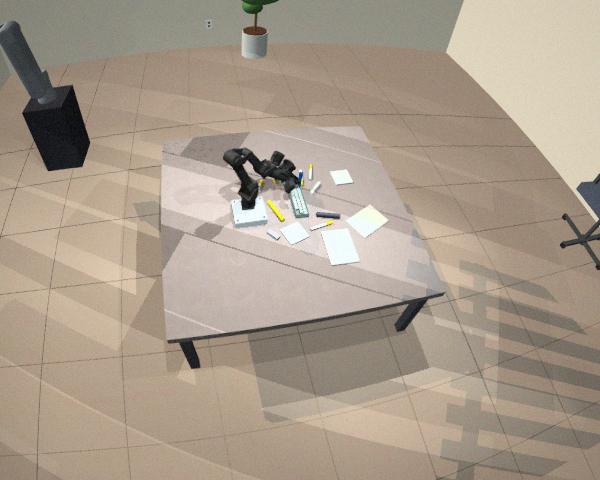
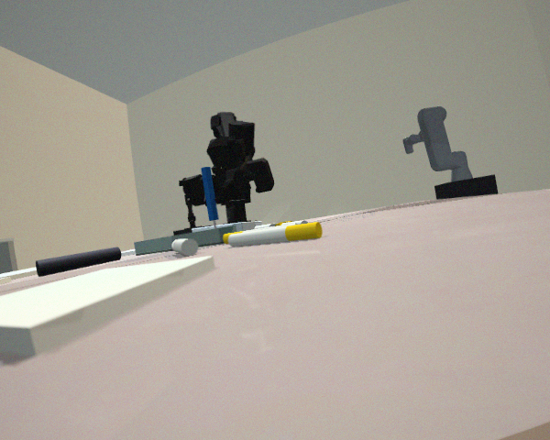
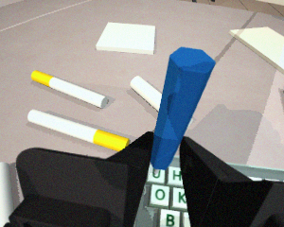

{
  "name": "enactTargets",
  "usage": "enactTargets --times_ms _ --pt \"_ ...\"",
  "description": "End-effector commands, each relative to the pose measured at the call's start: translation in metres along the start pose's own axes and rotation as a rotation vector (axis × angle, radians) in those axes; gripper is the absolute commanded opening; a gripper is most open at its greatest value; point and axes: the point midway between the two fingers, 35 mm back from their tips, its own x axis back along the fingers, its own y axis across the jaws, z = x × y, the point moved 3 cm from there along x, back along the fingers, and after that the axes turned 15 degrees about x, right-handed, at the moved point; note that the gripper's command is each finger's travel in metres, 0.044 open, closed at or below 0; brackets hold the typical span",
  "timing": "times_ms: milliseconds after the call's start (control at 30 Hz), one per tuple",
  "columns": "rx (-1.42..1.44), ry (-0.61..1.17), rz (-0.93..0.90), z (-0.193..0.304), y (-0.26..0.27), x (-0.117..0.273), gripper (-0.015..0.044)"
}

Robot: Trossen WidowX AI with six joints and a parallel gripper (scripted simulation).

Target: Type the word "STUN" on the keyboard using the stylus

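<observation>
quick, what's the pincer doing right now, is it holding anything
Pincer: closed on the blue stylus, held roughly upright.

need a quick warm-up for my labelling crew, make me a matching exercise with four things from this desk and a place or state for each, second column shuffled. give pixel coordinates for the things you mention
1. blue stylus (image 1: 300, 177) (image 2: 209, 192) (image 3: 182, 95)
2. pale green keyboard (image 1: 299, 202) (image 2: 159, 244) (image 3: 275, 174)
3. black cylinder (image 1: 327, 214) (image 2: 78, 261)
4. white box with the arm's foot on it (image 1: 249, 218)

A. lying on the desk
B. under the robot's foot
C. gripped between black fingers
D. bearing lettered keys

Pairs: 1-C, 2-D, 3-A, 4-B
</observation>
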Motion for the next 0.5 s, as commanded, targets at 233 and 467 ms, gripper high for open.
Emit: enactTargets --times_ms 233,467 --pt "-0.004 -0.001 0.004 0.0012 -0.0001 -0.0007 0.0081" --pt "-0.004 -0.001 0.004 -0.0054 -0.0013 0.0022 0.0081"
